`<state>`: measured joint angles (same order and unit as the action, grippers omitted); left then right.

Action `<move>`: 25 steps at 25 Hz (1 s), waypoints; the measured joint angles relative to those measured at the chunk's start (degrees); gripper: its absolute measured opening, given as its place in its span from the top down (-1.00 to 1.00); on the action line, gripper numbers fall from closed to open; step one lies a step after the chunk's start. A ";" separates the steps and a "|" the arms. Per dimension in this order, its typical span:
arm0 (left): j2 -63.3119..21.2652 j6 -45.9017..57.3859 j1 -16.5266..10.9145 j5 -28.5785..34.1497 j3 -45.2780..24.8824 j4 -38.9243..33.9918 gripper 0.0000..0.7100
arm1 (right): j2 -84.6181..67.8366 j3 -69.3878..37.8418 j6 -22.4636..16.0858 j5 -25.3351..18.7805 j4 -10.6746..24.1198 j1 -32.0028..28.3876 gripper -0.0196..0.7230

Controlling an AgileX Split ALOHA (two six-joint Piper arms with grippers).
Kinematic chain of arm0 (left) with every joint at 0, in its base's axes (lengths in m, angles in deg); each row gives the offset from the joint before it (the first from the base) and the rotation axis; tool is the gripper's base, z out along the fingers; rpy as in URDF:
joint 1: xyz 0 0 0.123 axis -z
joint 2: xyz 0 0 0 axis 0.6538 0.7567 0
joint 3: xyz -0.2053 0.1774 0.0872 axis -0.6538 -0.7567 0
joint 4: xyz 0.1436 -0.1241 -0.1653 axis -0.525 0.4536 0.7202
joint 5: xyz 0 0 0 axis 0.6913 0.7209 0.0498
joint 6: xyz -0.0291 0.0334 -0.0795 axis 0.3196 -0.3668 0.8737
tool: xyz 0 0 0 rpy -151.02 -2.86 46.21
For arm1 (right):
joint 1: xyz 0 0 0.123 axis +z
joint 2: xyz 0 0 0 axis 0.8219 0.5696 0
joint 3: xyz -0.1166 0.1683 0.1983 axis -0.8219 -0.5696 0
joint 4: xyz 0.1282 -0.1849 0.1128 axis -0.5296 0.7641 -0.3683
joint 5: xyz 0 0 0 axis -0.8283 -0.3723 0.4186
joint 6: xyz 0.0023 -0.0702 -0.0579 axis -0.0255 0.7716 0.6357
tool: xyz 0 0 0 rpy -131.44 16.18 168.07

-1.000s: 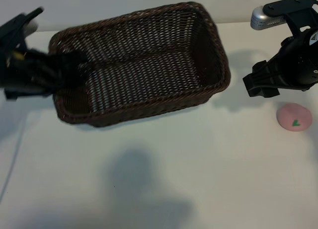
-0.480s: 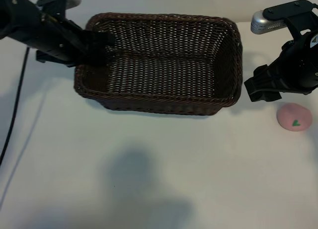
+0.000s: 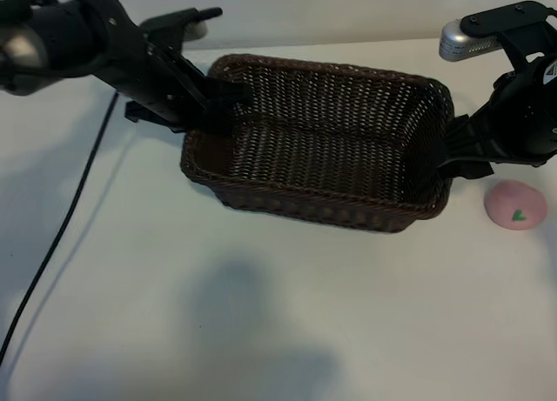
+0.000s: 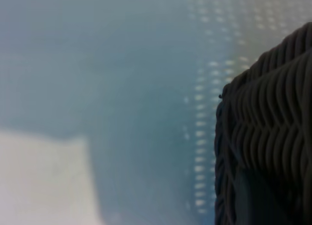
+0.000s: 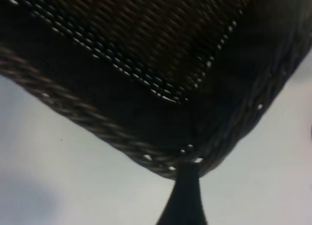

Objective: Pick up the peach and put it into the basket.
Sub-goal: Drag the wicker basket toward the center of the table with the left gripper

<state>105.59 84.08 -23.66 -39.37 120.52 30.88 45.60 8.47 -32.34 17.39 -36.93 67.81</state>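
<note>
Left pincer grips the basket at its left end; peach lies on the table.

The left pincer is closed narrowly on the basket's left end wall, one finger inside and one outside. The right pincer is closed narrowly at the basket's right end, on its rim. The basket rests on the table between the two arms. The peach sits on the table outside the basket, near its right corner and below the right pincer, green leaf mark facing the exterior camera. A black cable runs across the table at the left.
</note>
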 joint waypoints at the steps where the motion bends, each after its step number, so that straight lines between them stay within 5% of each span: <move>1: 0.47 0.00 0.04 -0.49 0.00 0.48 0.55 | 0.00 0.00 0.00 0.00 0.00 0.00 -0.65; 25: 4.36 3.18 0.04 -4.13 0.06 3.50 0.47 | 0.00 0.00 0.00 -0.80 0.00 0.00 -0.65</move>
<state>109.95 87.26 -23.62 -43.50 120.59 34.38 45.60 8.47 -32.34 16.58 -36.93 67.81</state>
